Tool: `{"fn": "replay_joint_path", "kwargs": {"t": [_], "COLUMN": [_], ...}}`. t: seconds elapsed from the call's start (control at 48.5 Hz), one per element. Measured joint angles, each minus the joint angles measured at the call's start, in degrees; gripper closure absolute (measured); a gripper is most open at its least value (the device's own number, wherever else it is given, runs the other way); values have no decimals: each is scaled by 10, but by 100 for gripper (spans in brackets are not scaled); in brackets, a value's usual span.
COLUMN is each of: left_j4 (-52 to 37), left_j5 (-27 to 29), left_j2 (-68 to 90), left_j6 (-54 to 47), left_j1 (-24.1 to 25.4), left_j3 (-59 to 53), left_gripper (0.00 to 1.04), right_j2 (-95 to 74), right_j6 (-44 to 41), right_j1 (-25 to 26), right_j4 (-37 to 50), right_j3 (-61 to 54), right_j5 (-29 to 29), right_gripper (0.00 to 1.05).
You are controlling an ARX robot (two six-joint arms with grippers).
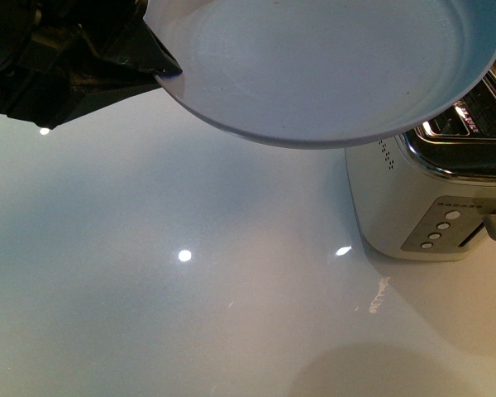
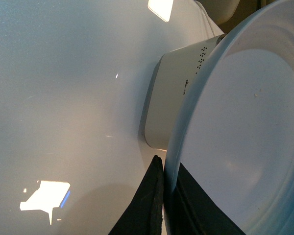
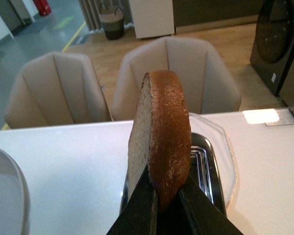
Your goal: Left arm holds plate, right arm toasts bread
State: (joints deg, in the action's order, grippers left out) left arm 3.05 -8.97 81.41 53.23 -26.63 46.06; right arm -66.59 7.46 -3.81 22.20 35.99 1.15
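Note:
The pale grey-white plate (image 1: 331,66) hangs in the air at the top of the front view, empty. My left gripper (image 1: 161,66) is shut on its rim at the left. In the left wrist view the black fingers (image 2: 149,205) clamp the plate's edge (image 2: 245,137). My right gripper (image 3: 164,196) is shut on the bread (image 3: 161,137), a brown-crusted slice held on edge with its rounded top away from the jaws. The slice is held high up, well clear of the toaster. The right gripper is out of the front view.
A white toaster (image 1: 422,207) with a chrome top and a button panel stands at the right of the glossy white table (image 1: 190,314), partly under the plate. Beyond the table's far edge are two beige chairs (image 3: 59,88).

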Motion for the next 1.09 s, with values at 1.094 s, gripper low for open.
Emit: {"fn": "replay_joint_path", "kwargs": {"t": [1.094], "left_j4": [0], "left_j5": [0], "left_j2": [0], "left_j6": [0], "left_j1": [0], "left_j3": [0], "left_gripper": [102], "right_j2": [-298], "right_j6": [-62], "right_j1": [-30], "right_j4": [123], "right_j3": [74], "right_j5": [-65], "right_gripper": [102]}}
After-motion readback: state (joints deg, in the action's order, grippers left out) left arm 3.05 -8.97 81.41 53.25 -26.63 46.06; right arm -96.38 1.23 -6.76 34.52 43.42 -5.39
